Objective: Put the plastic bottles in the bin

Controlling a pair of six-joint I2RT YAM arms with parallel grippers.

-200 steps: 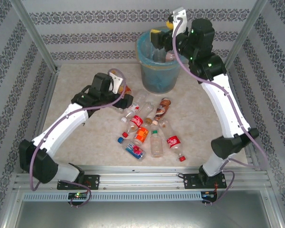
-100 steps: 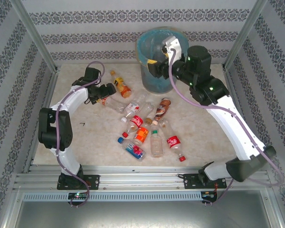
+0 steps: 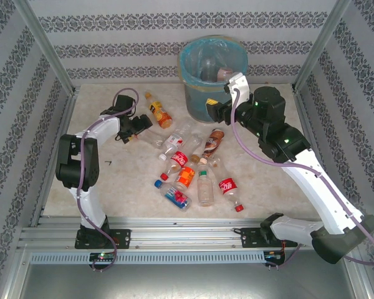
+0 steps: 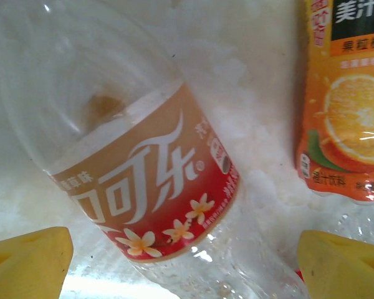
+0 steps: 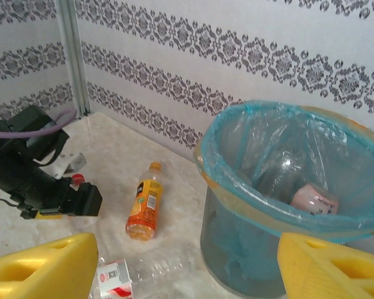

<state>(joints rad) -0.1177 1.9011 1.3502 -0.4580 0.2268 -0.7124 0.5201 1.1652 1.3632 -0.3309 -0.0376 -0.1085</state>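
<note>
The bin [image 3: 202, 103], translucent plastic with a light blue bag, stands at the back and holds a pink-labelled bottle [image 5: 315, 200]. Several plastic bottles [image 3: 187, 175] lie in a cluster mid-table. An orange-labelled bottle [image 3: 159, 111] lies apart to the left. My left gripper [image 3: 137, 127] is low over a clear red-labelled bottle [image 4: 156, 205]. Its yellow fingers [image 4: 25, 258] are open on either side of the bottle, with gaps showing. My right gripper [image 3: 221, 109] hangs open and empty in front of the bin [image 5: 237, 249], facing the orange bottle [image 5: 143, 202].
Patterned walls and metal posts [image 3: 47, 50] enclose the table on three sides. A white-labelled clear bottle [image 5: 115, 280] lies just below my right gripper. Bare tabletop [image 3: 112, 180] lies to the left of the cluster and along the right side.
My right gripper has come down from above the bin to in front of it. My left arm has folded back, and its gripper moved left onto the red-labelled bottle.
</note>
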